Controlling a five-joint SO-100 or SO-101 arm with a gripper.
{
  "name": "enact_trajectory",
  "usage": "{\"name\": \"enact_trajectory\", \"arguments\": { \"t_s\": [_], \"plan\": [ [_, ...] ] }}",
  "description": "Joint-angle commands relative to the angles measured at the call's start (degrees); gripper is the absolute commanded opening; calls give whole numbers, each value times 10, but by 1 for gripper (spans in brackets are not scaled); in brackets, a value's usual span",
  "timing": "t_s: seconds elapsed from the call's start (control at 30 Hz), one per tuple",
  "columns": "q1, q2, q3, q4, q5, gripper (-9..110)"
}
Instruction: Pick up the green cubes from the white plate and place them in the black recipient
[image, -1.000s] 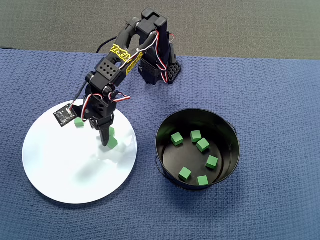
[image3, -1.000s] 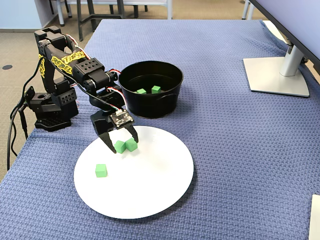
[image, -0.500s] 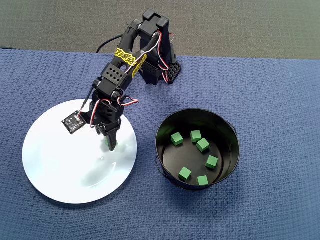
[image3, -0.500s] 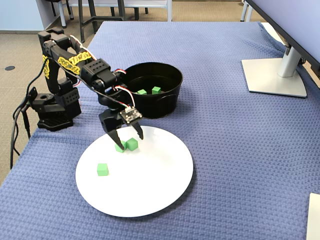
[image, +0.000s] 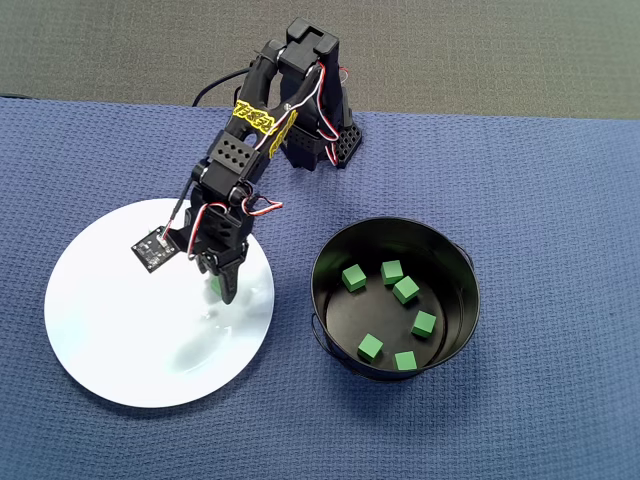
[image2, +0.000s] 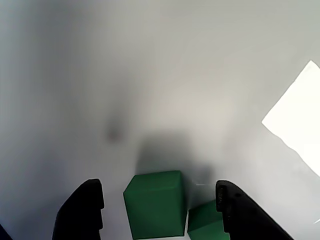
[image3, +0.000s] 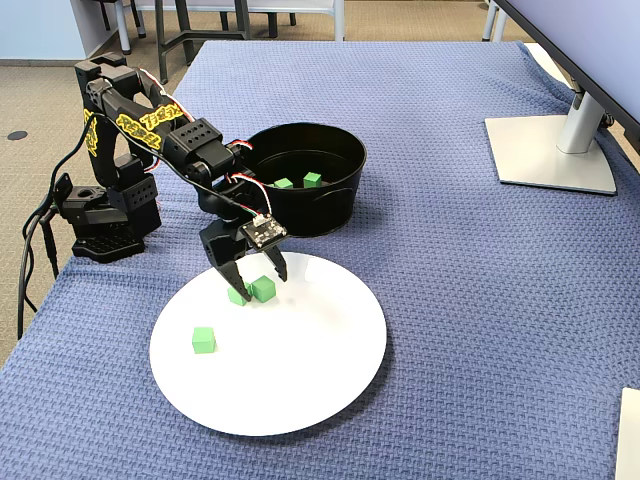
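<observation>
Blue-cloth bench (image3: 450, 280); I've got hand (image2: 160, 210) open, low over white plate (image3: 320, 380), fingers straddling one green cube (image2: 154, 204) w/ another touching—ready to pinch.

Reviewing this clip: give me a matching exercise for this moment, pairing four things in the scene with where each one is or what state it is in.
Column one:
1. two-finger black gripper
2. lone small green cube
3. round black metal pot
4. large round white plate

Column two:
A. holds six green cubes in the overhead view
B. open, fingers either side of a green cube
C. lies flat on the blue cloth beside the pot
D. sits alone on the plate, apart from the gripper

Pairs: 1-B, 2-D, 3-A, 4-C
</observation>
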Motion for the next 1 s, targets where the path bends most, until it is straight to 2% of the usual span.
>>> {"name": "enact_trajectory", "arguments": {
  "t_s": [0.0,0.43,0.53,0.73,0.97],
  "plan": [
    [-11,24,6,-24,2,21],
    [-17,22,36,-39,-27,20],
    [-18,22,40,-46,-28,16],
    [-18,22,41,-50,-25,1],
    [-19,22,46,-58,-14,0]
  ]
}}
